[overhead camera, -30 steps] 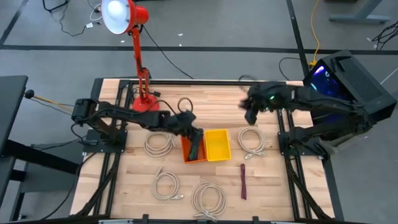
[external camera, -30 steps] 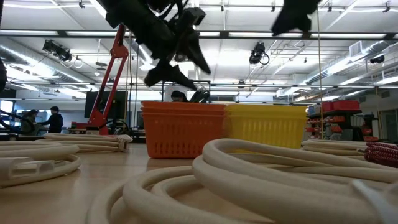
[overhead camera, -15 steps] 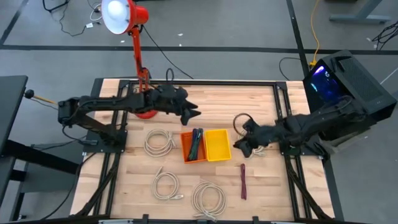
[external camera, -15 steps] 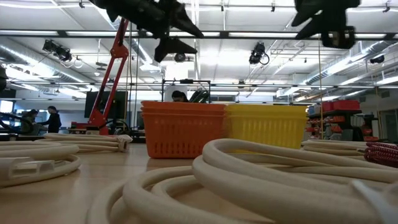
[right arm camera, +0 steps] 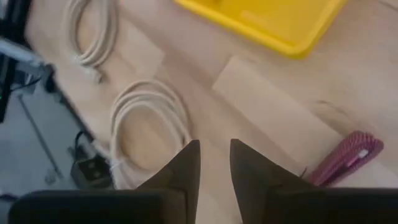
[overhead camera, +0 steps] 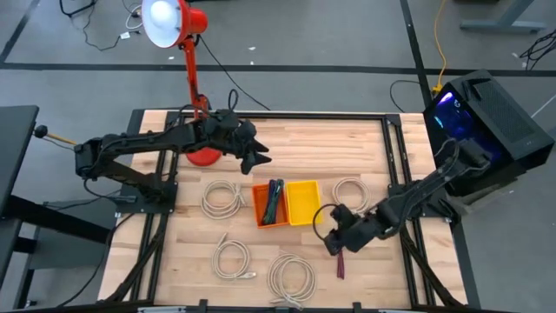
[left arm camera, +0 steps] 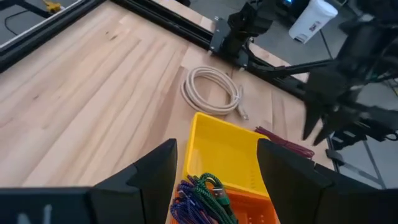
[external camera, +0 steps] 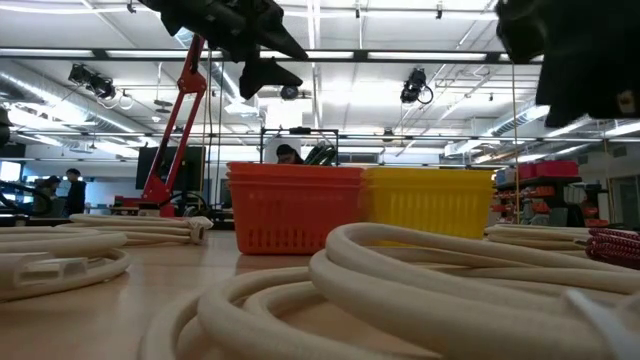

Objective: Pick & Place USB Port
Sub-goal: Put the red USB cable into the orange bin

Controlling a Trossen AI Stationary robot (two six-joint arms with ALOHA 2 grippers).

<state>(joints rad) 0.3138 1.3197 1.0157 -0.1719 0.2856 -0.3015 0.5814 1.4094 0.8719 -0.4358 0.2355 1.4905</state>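
— So, item one: where is the cable?

— The maroon USB cable (overhead camera: 340, 259) lies flat on the table (overhead camera: 304, 148), in front of the yellow bin (overhead camera: 304, 204) and apart from it. My right gripper (overhead camera: 334, 244) hangs just beside the cable's near end. My fingers (right arm camera: 181, 167) stand a narrow gap apart, holding nothing.

— Item two: how to take it well?

— I judge the gap too slim. I should widen, shift over the bundle's middle, straddle it crosswise, then descend until the tips meet wood.

— Item three: the other arm?

— My left gripper (overhead camera: 261, 158) waits above the back of the table, fingers spread wide, empty.

— Item four: what differs by view?

— My right wrist view shows the cable (right arm camera: 347, 157) off to one side of my fingers, not between them. The overhead view cannot settle that, but it shows the orange bin (overhead camera: 256, 204) already stocked.
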